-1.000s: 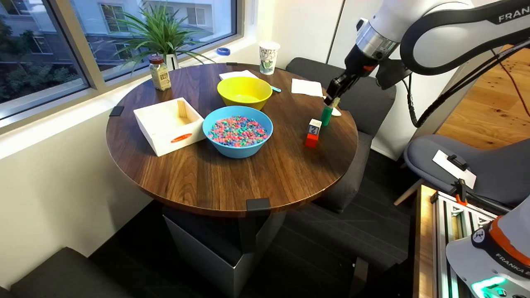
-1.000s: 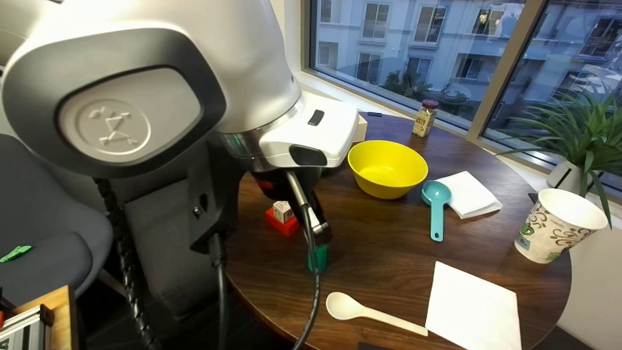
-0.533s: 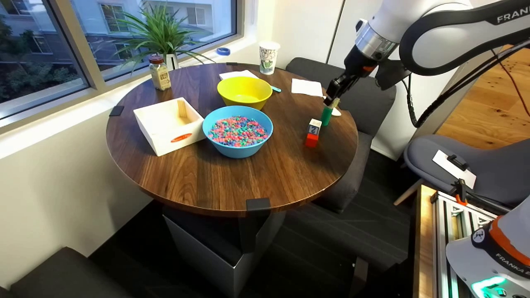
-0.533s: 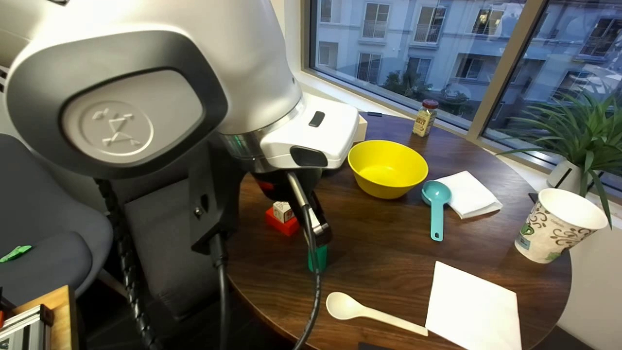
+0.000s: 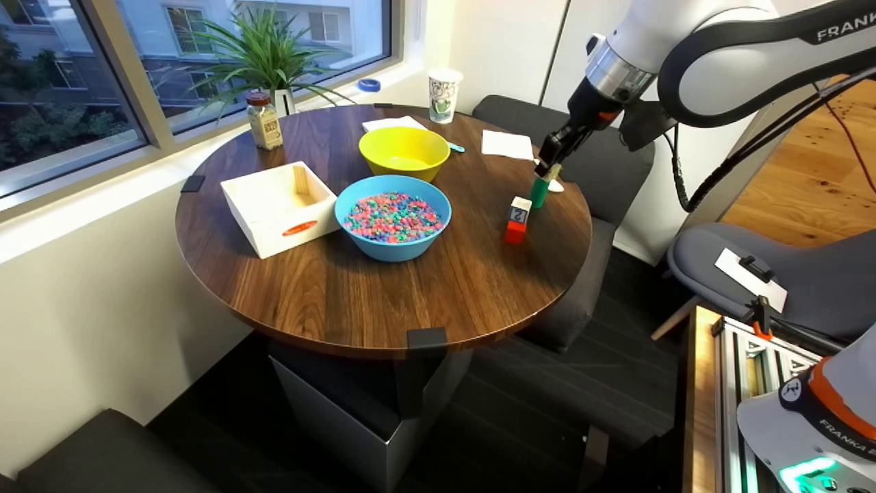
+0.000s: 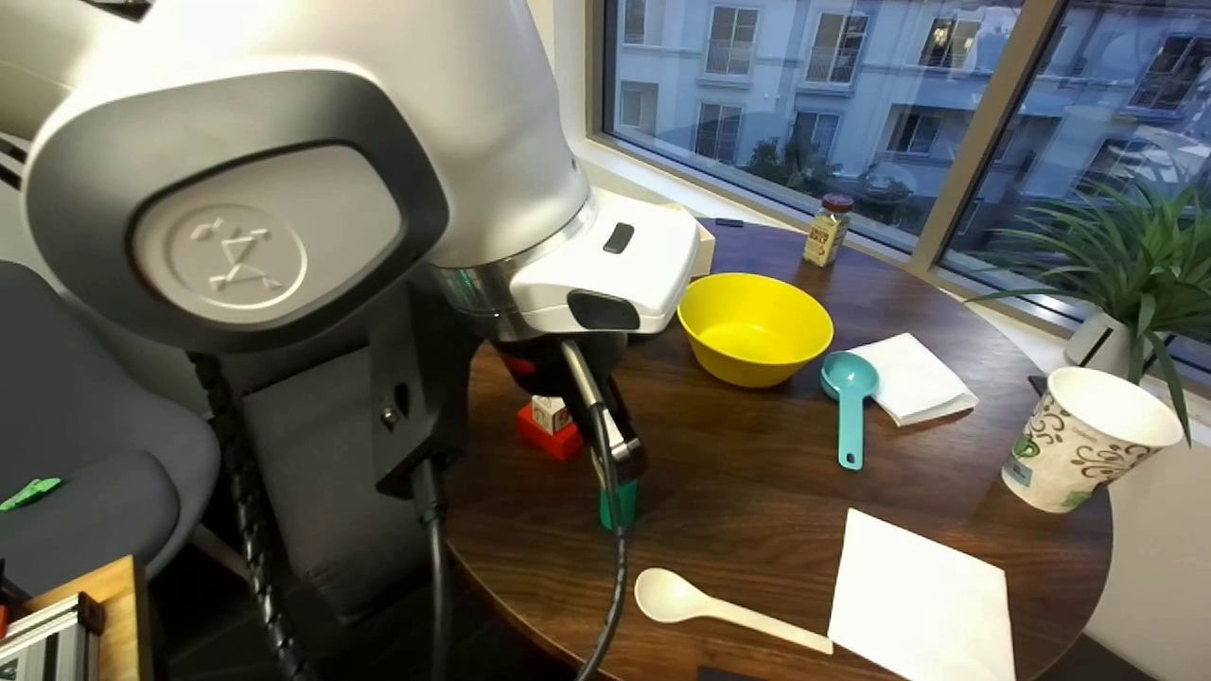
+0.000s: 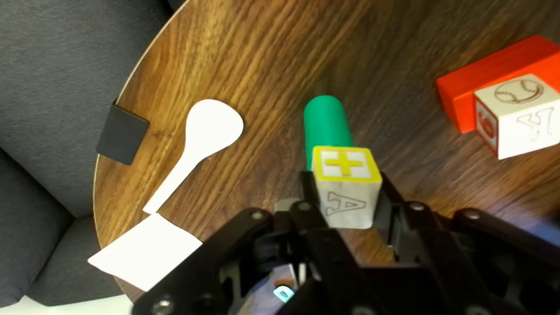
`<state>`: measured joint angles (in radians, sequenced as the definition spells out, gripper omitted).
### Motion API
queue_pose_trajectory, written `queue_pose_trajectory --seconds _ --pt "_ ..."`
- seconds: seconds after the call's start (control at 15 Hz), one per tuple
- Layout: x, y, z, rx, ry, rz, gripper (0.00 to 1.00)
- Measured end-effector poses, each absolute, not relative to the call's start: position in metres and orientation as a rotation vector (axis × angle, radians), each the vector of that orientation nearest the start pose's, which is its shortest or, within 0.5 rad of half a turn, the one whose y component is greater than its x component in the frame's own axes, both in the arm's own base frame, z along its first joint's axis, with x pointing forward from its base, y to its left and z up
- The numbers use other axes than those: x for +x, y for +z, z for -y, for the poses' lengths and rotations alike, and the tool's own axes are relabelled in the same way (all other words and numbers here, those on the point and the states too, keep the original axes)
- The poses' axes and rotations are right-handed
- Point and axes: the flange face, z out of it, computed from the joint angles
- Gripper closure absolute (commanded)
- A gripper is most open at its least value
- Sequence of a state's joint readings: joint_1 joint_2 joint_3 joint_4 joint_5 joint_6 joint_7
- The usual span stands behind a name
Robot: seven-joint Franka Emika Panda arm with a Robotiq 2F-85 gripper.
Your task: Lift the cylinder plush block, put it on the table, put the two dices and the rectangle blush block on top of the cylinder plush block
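Observation:
The green cylinder plush block (image 7: 326, 122) stands upright on the round brown table (image 5: 452, 294); it shows in both exterior views (image 5: 539, 195) (image 6: 621, 508). My gripper (image 7: 347, 183) is shut on one white die (image 7: 348, 203) with a yellow plus on its face. In an exterior view the held die (image 5: 553, 170) is at the cylinder's top; I cannot tell whether it touches. The second die (image 7: 520, 116) sits on the red rectangle block (image 7: 494, 72), beside the cylinder; both also show in an exterior view, die (image 5: 519, 210) and red block (image 5: 515, 233). Cable and wrist hide the held die in an exterior view.
A pale spoon (image 7: 210, 127) and a white napkin (image 7: 146, 251) lie near the cylinder by the table edge. A blue bowl of beads (image 5: 393, 250), a yellow bowl (image 5: 404, 150), a wooden box (image 5: 274, 219), a paper cup (image 5: 443, 96) and a teal scoop (image 6: 851, 416) stand or lie farther off.
The arm's upper links have shifted very slightly. The gripper stays almost in place over the cylinder, with the die still held. The blocks on the table have not moved.

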<state>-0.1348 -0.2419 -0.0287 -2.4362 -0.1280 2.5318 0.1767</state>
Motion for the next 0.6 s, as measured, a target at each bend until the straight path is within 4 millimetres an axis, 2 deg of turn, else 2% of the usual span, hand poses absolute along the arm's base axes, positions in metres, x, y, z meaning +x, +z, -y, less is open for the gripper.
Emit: queue_pose_trajectory --seconds 0.6 --pt "0.4761 0.4305 0.0801 -3.157 -0.543 -0.395 0.91"
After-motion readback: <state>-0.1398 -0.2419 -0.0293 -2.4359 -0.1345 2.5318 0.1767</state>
